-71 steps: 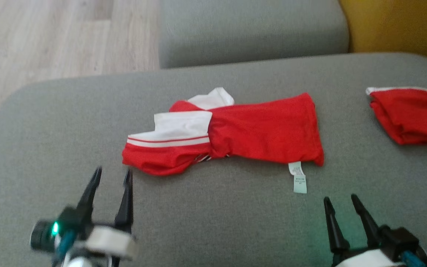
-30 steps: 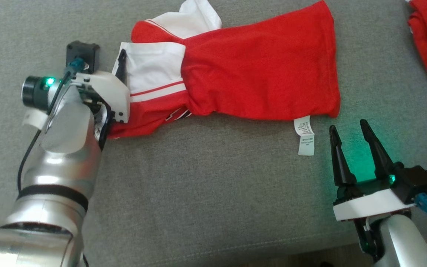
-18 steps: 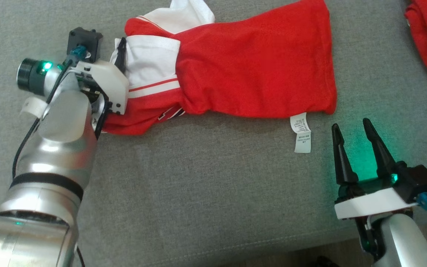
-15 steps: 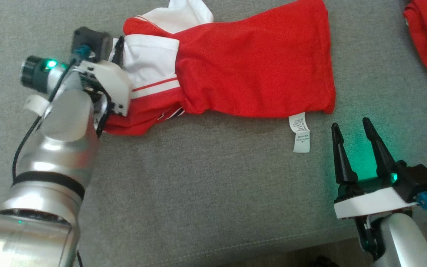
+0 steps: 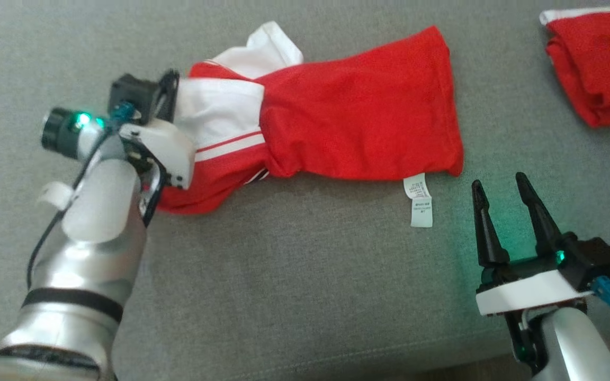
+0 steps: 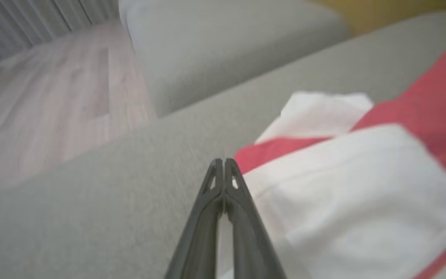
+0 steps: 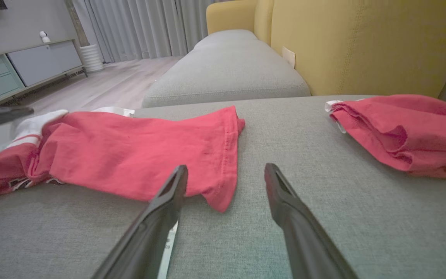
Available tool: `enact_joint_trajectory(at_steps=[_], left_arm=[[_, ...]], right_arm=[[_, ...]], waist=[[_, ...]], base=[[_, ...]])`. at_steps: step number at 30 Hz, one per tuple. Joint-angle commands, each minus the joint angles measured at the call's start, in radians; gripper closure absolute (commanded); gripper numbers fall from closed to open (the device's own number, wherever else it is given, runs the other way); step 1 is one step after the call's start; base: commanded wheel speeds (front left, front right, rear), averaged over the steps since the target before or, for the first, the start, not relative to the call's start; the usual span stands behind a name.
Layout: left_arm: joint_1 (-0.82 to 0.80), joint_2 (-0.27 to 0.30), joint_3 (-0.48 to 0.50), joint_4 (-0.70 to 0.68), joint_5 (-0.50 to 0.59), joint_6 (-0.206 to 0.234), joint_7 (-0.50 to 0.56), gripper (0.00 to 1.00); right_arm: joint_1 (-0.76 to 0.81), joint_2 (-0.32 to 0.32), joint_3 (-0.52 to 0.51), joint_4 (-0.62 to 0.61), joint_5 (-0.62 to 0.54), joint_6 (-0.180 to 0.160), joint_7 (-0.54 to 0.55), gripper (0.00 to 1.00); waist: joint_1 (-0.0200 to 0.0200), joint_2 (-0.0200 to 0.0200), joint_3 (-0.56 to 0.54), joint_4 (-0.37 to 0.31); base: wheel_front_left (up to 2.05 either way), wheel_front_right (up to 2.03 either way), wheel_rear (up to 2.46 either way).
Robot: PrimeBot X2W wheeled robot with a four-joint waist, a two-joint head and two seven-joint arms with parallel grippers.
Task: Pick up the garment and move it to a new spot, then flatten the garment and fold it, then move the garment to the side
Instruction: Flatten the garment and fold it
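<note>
The garment (image 5: 358, 116) is a red shirt with white sleeves, lying bunched and crosswise on the grey sofa cushion (image 5: 284, 264). It also appears in the left wrist view (image 6: 362, 186) and the right wrist view (image 7: 130, 151). My left gripper (image 5: 171, 79) is at the shirt's left end, and its fingers (image 6: 223, 162) are pressed together on the edge of the white sleeve. White cloth shows in the slit between them. My right gripper (image 5: 498, 180) stands open just off the shirt's hem corner, touching nothing (image 7: 226, 167). A white care label (image 5: 420, 201) hangs from the hem beside it.
A second red garment (image 5: 596, 63) lies folded at the far right of the cushion (image 7: 401, 131). Beyond it are another grey cushion (image 7: 227, 73) and a yellow sofa back (image 7: 362, 46). Wooden floor (image 6: 52, 97) lies past the cushion's left edge.
My left gripper has gone from open to shut at the white sleeve's edge. The head view has shifted. The right gripper has stayed open but has moved a little.
</note>
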Motion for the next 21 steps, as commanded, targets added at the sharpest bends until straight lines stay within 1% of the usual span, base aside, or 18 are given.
enact_joint_trajectory(at_steps=[1,2,3,6,9,12,16,21], left_arm=[[0.017,0.064,0.04,-0.146,-0.02,0.005,-0.013,1.0],[0.045,0.076,0.046,-0.214,-0.027,0.003,-0.013,1.0],[0.045,0.076,0.046,-0.214,-0.027,0.003,-0.013,1.0],[0.13,0.107,0.061,-0.413,-0.041,0.006,-0.013,1.0],[0.2,0.137,0.075,-0.589,-0.047,0.009,-0.013,1.0],[0.245,0.163,0.087,-0.732,-0.048,0.015,-0.013,1.0],[0.278,0.18,0.092,-0.835,-0.05,0.019,-0.013,1.0],[0.286,0.19,0.089,-0.876,-0.049,0.022,-0.013,1.0]], right_arm=[[0.01,0.005,0.013,-0.007,0.007,-0.001,-0.006,0.0],[0.012,0.006,0.012,0.011,0.014,-0.001,-0.006,0.0],[0.012,0.006,0.012,0.011,0.014,-0.001,-0.006,0.0],[0.001,0.009,0.0,0.077,0.031,-0.001,-0.006,0.0],[-0.037,0.008,-0.018,0.174,0.028,-0.001,-0.006,0.0],[-0.104,0.007,-0.023,0.285,0.008,-0.001,-0.002,0.0],[-0.2,0.006,-0.04,0.408,-0.049,-0.001,0.01,0.0],[-0.278,0.008,-0.046,0.527,-0.116,-0.001,0.007,0.0]], waist=[[-0.0001,0.0,-0.046,0.024],[-0.0001,0.0,-0.056,0.03],[-0.0001,0.0,-0.056,0.03],[-0.0001,0.0,-0.082,0.047],[-0.0001,0.0,-0.094,0.061],[-0.0001,0.0,-0.095,0.071],[-0.0001,0.0,-0.09,0.087],[-0.0001,0.0,-0.083,0.103]], base=[[0.0,0.0,0.0],[0.0,0.0,0.0],[0.0,0.0,0.0],[0.0,0.0,0.0],[0.0,0.0,0.0],[0.0,0.0,0.0],[0.0,0.0,0.0],[0.0,0.0,0.0]])
